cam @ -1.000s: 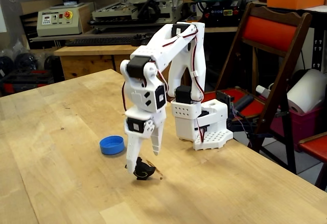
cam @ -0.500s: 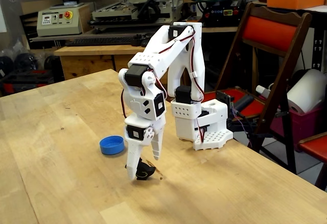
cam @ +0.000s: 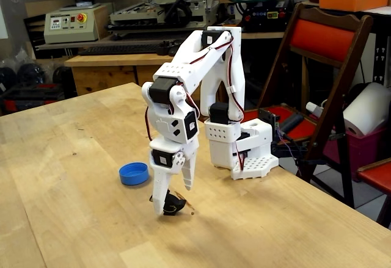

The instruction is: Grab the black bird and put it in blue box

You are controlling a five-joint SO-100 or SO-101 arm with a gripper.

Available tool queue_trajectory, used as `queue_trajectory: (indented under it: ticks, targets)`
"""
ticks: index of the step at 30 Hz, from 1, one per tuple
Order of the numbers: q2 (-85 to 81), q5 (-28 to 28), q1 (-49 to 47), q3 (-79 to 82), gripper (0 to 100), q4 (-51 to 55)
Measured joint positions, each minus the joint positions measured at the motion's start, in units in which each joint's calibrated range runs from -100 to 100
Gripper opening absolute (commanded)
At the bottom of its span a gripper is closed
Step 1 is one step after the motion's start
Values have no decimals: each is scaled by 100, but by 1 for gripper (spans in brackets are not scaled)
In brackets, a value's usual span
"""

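Compared with a second ago, my arm (cam: 195,91) has folded down a bit: the elbow sits lower and the wrist has dropped closer to the wood. Since the half-second frame it's basically parked, nothing noticeable has shifted. Bird and dish look like they're in the same spots throughout.

Going big to small: the wooden table (cam: 67,182) fills the lower left and middle of the frame, with workshop clutter behind it and a red folding chair (cam: 324,42) at upper right. My arm stands on its white base right of centre and reaches down toward the lower middle.

The blue box (cam: 134,173) is really a shallow round dish, sitting flat on the table left of centre, just to the left of the pincer and clear of it.

The gripper (cam: 174,198) points nearly straight down, fingers spread moderately apart, the finger on the left of the picture reaching lower than the other one. I can't tell whether either finger actually touches the bird; the longer finger's tip overlaps it from this angle.

The black bird (cam: 174,206) is on the table in the lower middle, right under the fingertips. Its long axis seems to run roughly left to right across the frame, lying low, but it's too small and dark for me to say which end is the head.
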Motion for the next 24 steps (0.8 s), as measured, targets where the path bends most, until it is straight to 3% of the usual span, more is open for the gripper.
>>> queue_trajectory:
  ticks: [17,24]
  targets:
    - [0,0,0,17,38,192]
    - [0,0,212,515,38,-272]
